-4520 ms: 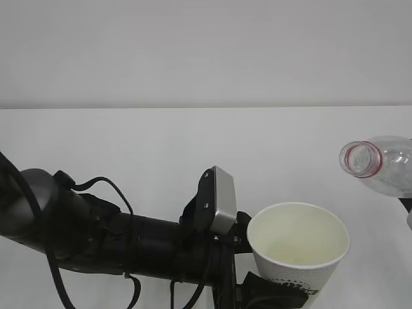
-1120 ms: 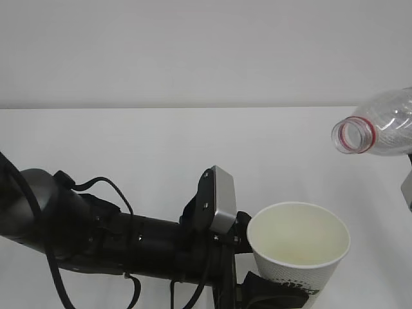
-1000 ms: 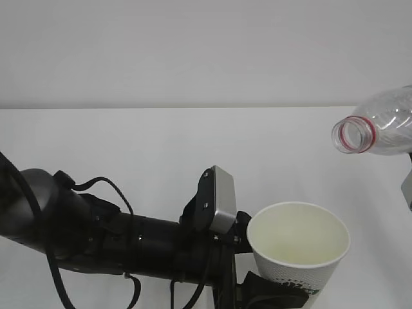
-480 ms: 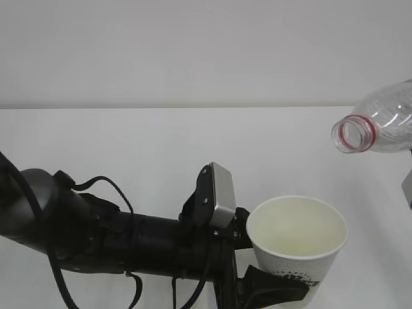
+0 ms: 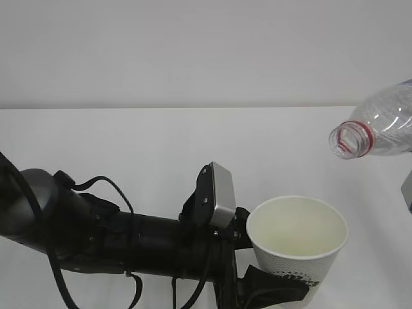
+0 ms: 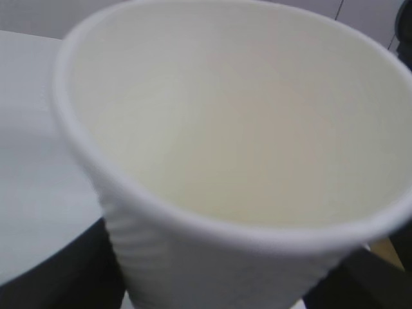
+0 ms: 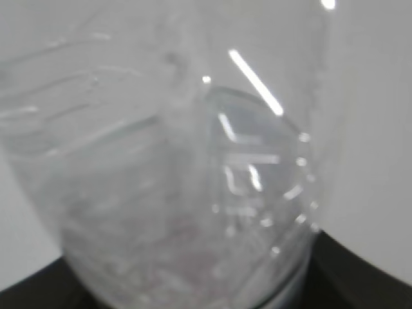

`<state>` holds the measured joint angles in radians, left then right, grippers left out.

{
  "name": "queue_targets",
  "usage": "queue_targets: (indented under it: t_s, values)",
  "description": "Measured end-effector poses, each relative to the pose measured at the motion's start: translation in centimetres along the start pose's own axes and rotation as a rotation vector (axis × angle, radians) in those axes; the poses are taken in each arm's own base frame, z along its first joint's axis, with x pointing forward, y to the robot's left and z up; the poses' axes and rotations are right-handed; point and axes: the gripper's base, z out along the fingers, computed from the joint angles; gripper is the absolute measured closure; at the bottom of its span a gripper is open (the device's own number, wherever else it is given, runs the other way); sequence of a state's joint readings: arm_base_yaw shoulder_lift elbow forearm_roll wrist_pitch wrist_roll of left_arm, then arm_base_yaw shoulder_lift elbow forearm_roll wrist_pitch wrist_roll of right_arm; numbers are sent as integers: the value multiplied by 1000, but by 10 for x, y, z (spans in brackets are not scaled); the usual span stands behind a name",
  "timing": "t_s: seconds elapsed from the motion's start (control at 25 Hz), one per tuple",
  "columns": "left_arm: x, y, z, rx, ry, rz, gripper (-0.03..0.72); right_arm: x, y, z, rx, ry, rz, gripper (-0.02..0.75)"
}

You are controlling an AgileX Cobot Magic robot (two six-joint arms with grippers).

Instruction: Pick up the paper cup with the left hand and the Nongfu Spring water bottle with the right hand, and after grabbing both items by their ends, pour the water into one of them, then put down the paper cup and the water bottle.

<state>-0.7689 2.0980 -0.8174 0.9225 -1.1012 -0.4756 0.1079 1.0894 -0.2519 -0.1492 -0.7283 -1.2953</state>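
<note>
The left arm [image 5: 129, 241] is black: a thick, round, glossy tube running from a bulbous joint housing [image 5: 32, 212] to the wrist. Thin black cables [image 5: 106, 187] loop over its top, and more hang in loops beneath it. Near the wrist sits a grey rectangular block [image 5: 219, 196] with rounded corners, fixed to a black bracket that shows small screw heads. The black gripper [image 5: 273, 293] below it is angular and matte. Of the right arm only a light grey sliver [image 5: 407, 192] shows at the frame edge, too little to tell its shape.
</note>
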Motion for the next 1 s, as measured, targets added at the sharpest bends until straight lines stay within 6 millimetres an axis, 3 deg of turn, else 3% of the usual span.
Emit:
queue_targets:
  t_s: [1.0]
  values:
    - [0,-1,0,7,3,4,148,0,0,0,0,0,-4,289]
